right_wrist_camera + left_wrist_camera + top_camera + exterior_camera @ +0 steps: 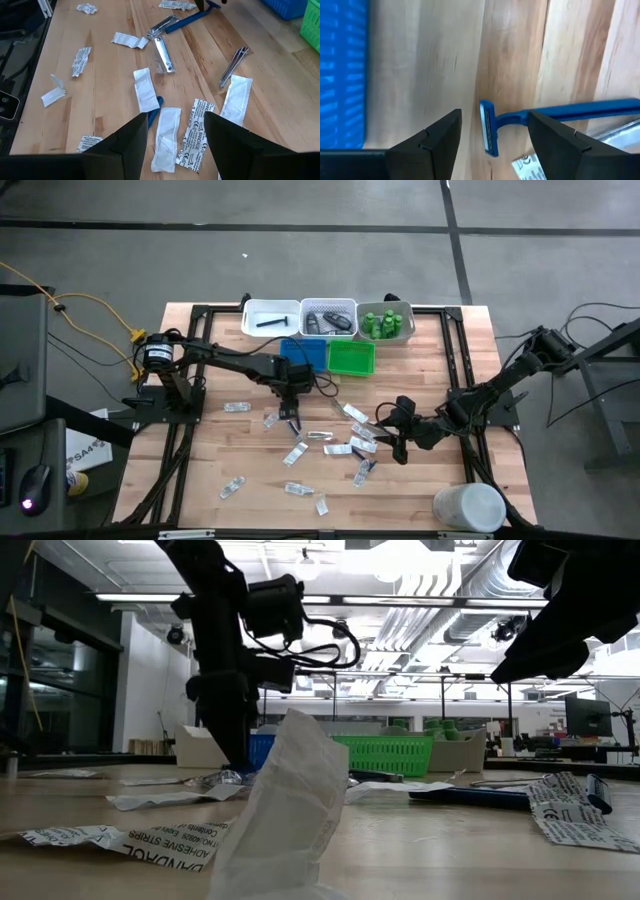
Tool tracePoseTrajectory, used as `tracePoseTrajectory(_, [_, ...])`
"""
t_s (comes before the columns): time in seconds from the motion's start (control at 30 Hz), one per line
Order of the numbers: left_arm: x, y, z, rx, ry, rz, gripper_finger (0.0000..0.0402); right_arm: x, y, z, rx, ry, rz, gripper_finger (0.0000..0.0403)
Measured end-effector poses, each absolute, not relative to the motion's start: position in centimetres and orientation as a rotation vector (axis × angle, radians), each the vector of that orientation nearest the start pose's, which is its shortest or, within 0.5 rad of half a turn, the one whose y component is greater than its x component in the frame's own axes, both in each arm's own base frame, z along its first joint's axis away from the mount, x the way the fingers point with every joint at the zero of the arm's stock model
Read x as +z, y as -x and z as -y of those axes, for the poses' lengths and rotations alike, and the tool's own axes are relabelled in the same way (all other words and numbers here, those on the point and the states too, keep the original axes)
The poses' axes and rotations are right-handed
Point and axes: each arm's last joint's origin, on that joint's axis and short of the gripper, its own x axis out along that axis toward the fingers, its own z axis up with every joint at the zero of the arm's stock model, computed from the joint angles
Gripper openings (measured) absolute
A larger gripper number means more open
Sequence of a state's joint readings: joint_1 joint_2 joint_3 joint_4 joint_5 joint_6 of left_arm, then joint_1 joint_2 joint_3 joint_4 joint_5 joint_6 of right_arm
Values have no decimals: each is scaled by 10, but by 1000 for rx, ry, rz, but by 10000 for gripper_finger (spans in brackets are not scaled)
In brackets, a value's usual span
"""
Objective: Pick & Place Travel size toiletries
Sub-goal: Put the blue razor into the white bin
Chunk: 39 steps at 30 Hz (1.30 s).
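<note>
A blue razor lies flat on the wooden table, its handle running away from the head. My left gripper points down over it, open, one finger on each side of the razor's head without touching it; it also shows in the high view. My right gripper hangs open and empty above several white flat packets, a nail clipper and tweezers. Green bottles stand in the beige tray.
Along the far edge stand a white tray, a white tray of dark pieces, a blue tray and a green tray. A large white container sits at the near right. Loose packets lie scattered over the table's middle.
</note>
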<state>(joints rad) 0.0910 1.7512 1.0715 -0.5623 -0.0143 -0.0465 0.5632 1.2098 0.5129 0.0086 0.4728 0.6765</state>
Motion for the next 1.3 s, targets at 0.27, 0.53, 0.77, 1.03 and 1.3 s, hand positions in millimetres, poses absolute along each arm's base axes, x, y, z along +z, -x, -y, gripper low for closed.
tracePoseTrajectory(0.27, [164, -328, -31, 156, 134, -1199, 225, 180, -198, -109, -115, -309, -593, 188])
tracePoseTrajectory(0.53, [163, -326, -30, 161, 142, -1213, 182, 180, -198, -109, -114, -309, -592, 188])
tracePoseTrajectory(0.77, [162, -324, -30, 161, 143, -1235, 122, 180, -198, -109, -114, -309, -591, 188])
tracePoseTrajectory(1.03, [162, -325, -30, 161, 143, -1232, 70, 180, -198, -109, -115, -313, -591, 188])
tracePoseTrajectory(1.3, [171, -320, -30, 128, 95, -1339, 122, 180, -198, -109, -114, -316, -594, 188])
